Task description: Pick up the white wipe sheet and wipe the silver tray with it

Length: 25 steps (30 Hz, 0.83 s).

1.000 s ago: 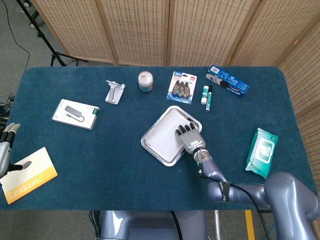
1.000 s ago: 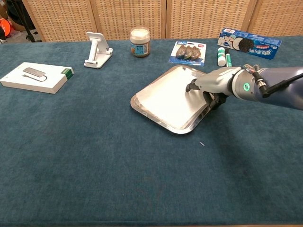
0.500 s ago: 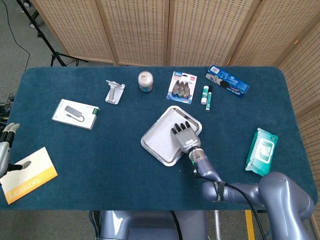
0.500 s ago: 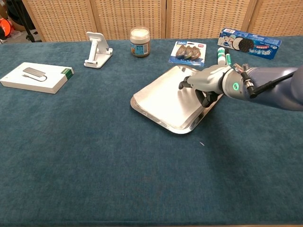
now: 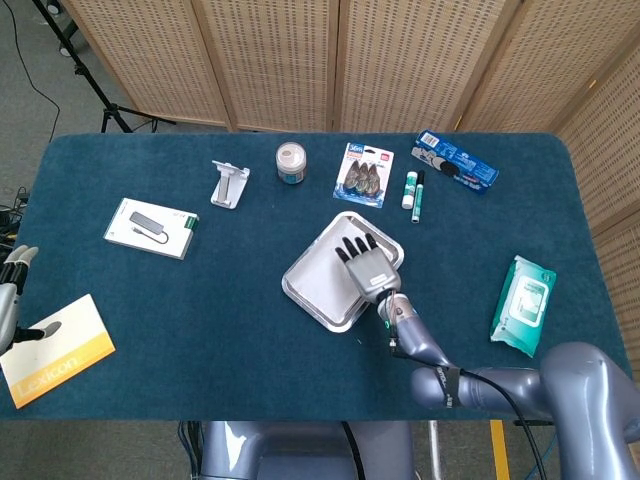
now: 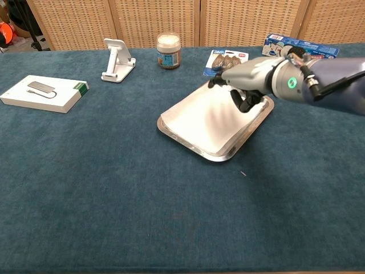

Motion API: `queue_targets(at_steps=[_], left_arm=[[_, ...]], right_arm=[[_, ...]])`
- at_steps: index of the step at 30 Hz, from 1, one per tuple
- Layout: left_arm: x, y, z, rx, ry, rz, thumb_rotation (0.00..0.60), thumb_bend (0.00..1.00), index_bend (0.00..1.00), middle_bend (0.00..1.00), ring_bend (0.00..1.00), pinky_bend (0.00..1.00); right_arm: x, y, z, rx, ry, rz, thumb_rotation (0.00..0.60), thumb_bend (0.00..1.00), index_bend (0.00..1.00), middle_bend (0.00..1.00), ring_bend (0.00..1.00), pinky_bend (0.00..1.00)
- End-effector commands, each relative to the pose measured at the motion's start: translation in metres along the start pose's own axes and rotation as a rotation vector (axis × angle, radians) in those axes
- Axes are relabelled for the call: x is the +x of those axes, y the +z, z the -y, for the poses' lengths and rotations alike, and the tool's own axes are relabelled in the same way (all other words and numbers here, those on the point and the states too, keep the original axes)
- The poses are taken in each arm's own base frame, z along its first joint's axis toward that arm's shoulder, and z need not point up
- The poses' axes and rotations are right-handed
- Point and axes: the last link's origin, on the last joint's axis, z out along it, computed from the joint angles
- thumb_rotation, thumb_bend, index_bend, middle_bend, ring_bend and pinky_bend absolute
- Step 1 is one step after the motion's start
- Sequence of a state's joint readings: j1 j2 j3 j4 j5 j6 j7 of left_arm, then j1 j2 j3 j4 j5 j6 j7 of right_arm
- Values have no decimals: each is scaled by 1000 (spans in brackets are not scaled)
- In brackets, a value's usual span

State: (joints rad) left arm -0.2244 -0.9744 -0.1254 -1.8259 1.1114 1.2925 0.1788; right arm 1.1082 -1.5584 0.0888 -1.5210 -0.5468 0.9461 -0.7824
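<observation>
The silver tray [image 5: 307,293] [image 6: 228,153] lies slantwise in the middle of the blue table. Its inside is bare, shiny metal. My right hand [image 5: 366,264] [image 6: 246,80] is over the tray's far right corner, fingers lifted off the tray. Whether a wipe sheet is under the palm is hidden. My left hand [image 5: 11,290] shows only at the far left edge of the head view, off the table, fingers apart and holding nothing.
Along the back stand a white phone stand [image 6: 117,59], a jar [image 6: 168,50], a blister pack [image 6: 228,61], markers [image 5: 414,192] and a blue cookie box [image 5: 457,161]. A white box [image 6: 44,94] and a yellow booklet [image 5: 55,350] lie left. A wipes packet [image 5: 524,305] lies right.
My right hand has slid away from me over the tray, from its near right side to its far corner, lifting off the tray. The tray stayed put. The left hand stayed put.
</observation>
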Motion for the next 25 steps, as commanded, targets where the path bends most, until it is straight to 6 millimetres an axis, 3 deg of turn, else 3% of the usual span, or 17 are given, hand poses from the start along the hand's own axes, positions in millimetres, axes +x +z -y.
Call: queue_targets(at_steps=[1,3,5,12,25], left_arm=[[1,-2,0,-5,-1,-4,600,0,0,0,0,0],[1,-3,0,-9,-2,-7,600,0,0,0,0,0],[2,-5,-2,-19,-5,-14,600,0,0,0,0,0],[2,-17,-4,-48,-2,-38,600,0,0,0,0,0],[3,-63,-8,-126,-59,-95,600,0,0,0,0,0]], right_arm=[[34,-30,-23,7,18,-164,600,337,0,0,0,0],[36,-38,-29,13,20,-195,600,76,0,0,0,0],[40,-54,-46,4,30,-257,600,8,0,0,0,0],[27,-107,-99,-50,91,-411,600,0,0,0,0,0],[-41,-196,-160,-157,185,-518,600,0,0,0,0,0]])
